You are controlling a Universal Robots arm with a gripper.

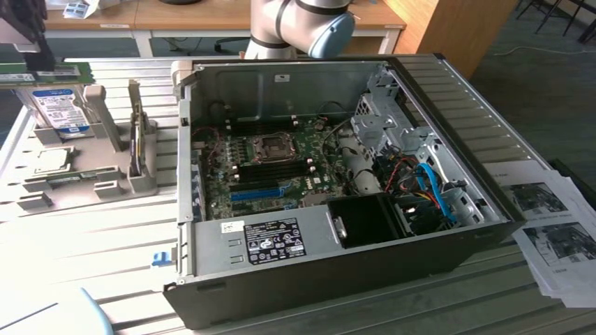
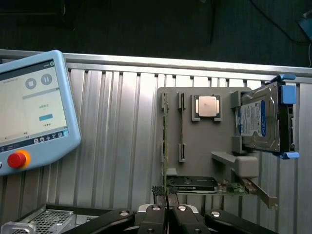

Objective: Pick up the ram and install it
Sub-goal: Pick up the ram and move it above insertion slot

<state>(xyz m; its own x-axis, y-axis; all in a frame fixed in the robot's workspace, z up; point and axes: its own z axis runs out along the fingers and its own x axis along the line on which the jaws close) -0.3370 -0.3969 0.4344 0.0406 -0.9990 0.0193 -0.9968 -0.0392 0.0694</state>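
Observation:
The ram [image 2: 165, 139] is a thin green board held in my gripper above the grey parts holder [image 2: 195, 146]. In the exterior view the ram [image 1: 72, 179] is above that holder [image 1: 93, 174], to the left of the open computer case [image 1: 326, 279]. My gripper [image 2: 166, 207] hangs above the holder, roughly in line with the ram's slot. Its two dark fingers are closed on the ram. The motherboard [image 1: 270, 174] lies exposed inside the case, with dark memory slots beside the processor socket [image 1: 273, 145].
The holder carries a silver processor [image 2: 206, 106], a blue-labelled hard drive [image 2: 258, 122] and a graphics card [image 2: 195, 184]. A teach pendant [image 2: 34, 107] lies on the slatted table. Printed sheets [image 1: 554, 230] lie at the exterior view's right. The arm [image 1: 298, 28] stands behind the case.

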